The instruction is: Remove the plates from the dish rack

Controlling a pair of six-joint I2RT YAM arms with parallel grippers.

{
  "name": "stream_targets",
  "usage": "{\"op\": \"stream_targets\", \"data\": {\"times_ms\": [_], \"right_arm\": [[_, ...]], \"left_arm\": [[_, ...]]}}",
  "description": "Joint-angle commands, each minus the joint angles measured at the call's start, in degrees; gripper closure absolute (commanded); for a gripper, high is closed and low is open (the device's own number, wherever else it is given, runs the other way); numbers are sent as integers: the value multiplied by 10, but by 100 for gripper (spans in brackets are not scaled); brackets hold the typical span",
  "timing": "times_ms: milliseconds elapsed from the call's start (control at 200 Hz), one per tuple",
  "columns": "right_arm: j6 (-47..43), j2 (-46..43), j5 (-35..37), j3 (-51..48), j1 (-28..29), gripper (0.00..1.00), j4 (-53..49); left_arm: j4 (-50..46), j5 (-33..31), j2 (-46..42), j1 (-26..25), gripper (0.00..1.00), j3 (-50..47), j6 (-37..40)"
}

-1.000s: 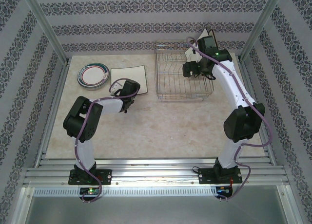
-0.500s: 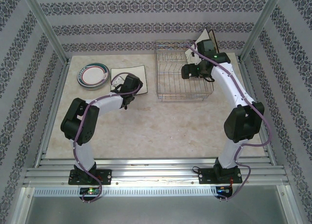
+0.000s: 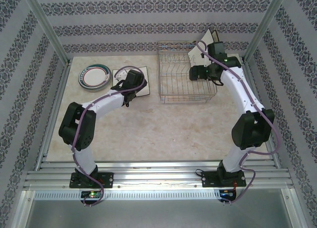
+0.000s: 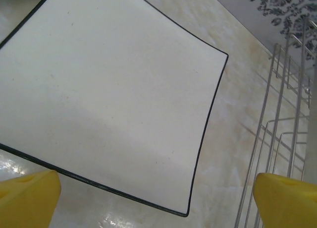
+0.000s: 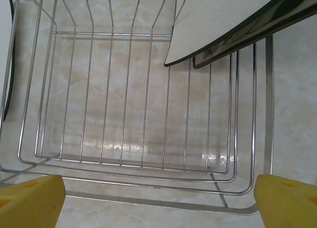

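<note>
The silver wire dish rack [image 3: 185, 75] stands at the back of the table, right of centre. Two cream square plates [image 3: 199, 51] with dark rims lean in its far right corner, and the right wrist view shows them tilted [image 5: 218, 20] over the rack's wires [image 5: 148, 114]. My right gripper [image 3: 197, 73] hovers open above the rack's right side with nothing between its yellow fingertips [image 5: 290, 200]. A square plate [image 3: 133, 72] lies flat on the table left of the rack. My left gripper [image 3: 131, 85] hangs open just over its near edge [image 4: 109, 99]. A round teal-rimmed plate [image 3: 95, 77] lies further left.
Patterned walls and metal frame posts [image 3: 47, 27] close in the table on three sides. The rack's left wall [image 4: 282, 139] stands close to the right of my left gripper. The marble tabletop [image 3: 163, 129] in front is bare.
The left arm has risen, carrying its gripper higher above the flat square plate. The right gripper has barely moved over the rack. Both stay open.
</note>
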Motion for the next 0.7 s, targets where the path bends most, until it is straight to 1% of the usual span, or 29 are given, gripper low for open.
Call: {"op": "stream_targets", "data": {"times_ms": [0,30,125,210,315,425,525,625,694], "right_arm": [[4,-17,-5,17,-5,2,-5],[4,-16,-3,24,-6,2,-8],[2,-13,2,51,-12,2,-15],[0,-3,16,88,-21,2,-27],[-5,19,39,146,-32,2,-45],[-12,57,58,215,-42,2,-59],[-17,115,71,304,-51,2,-80],[-29,186,87,408,-52,2,-108],[-34,230,93,464,-53,2,-117]], "left_arm": [[-68,-9,-23,-7,0,32,82],[-81,-8,-26,-7,1,45,101],[-127,-1,-34,-6,1,93,193],[-175,17,-44,1,1,140,278],[-257,75,-43,24,1,205,341],[-374,142,-4,54,1,301,389],[-462,168,50,70,1,388,424],[-514,185,101,85,1,451,440],[-523,191,123,93,1,470,442]]}}
